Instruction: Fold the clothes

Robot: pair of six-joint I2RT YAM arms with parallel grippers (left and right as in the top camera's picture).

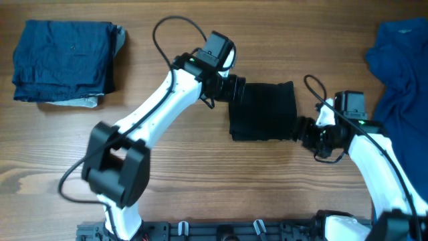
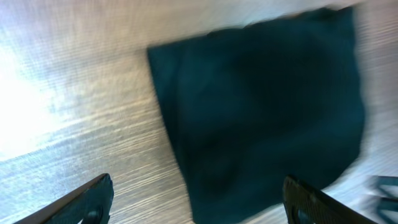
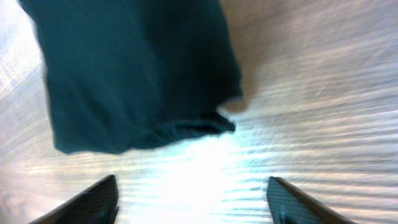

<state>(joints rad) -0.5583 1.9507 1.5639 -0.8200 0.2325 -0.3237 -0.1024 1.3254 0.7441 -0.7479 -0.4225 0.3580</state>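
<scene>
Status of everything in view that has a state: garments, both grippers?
black shirt: folded into a compact rectangle, lying flat, not gripped
left gripper: open, empty, over the shirt's edge
right gripper: open, empty, just off the shirt's edge
dark blue garments: folded, piled
royal blue garment: unfolded, bunched

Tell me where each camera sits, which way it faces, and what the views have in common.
Overhead: above the table, looking straight down; shows both arms, the left hand and right hand at opposite sides of the folded black shirt.
Left wrist: on the left arm, looking down past its two open fingers at the shirt and wood.
Right wrist: on the right arm, looking down past its open fingers at the shirt's edge.
Shared: all three see the black shirt on the table.
</scene>
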